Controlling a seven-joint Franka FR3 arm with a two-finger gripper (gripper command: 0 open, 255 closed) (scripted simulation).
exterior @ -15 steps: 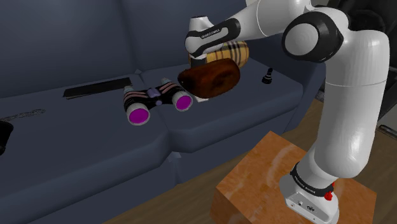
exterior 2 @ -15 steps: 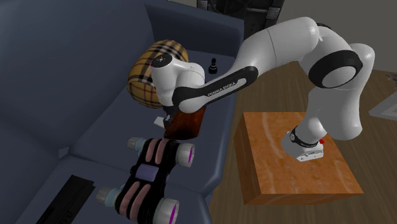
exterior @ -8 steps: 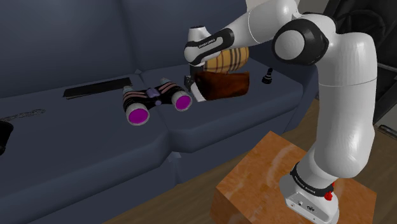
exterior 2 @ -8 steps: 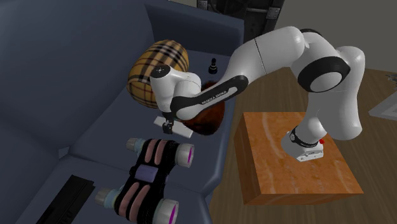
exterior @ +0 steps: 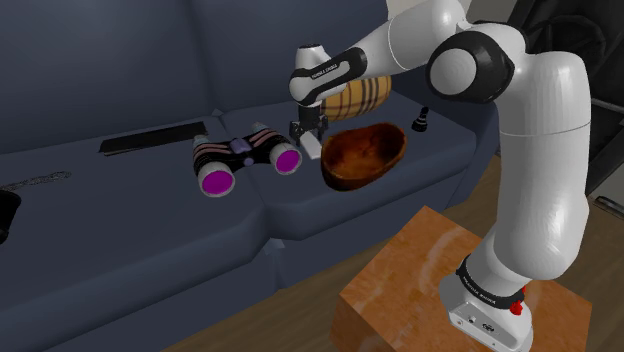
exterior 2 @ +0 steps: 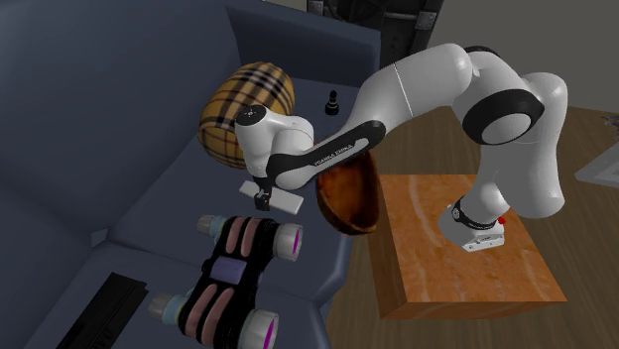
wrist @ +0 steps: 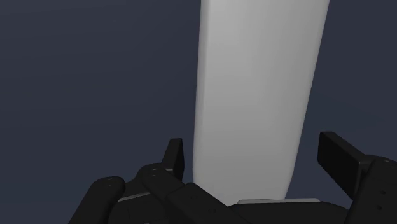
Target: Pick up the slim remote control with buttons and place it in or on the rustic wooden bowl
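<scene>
The claw (wrist: 254,156) is released. Its fingers straddle the white remote (wrist: 254,83), with a clear gap on one side; contact on the other side cannot be confirmed. The remote lies on the sofa seat (exterior: 150,230) just beside the brown bowl (exterior: 365,153), between the bowl and the binoculars (exterior: 245,158). The bowl appears tipped.

Step in hand: grasp.
1. Centre the claw across the remote's narrow width.
2. Close squarely.
3. Lift clear before moving toward the bowl.

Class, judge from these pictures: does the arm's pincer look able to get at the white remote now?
Likely yes: the open pincer straddles the remote, a finger on each side, nothing over it; the brown bowl lies to one side.
</scene>
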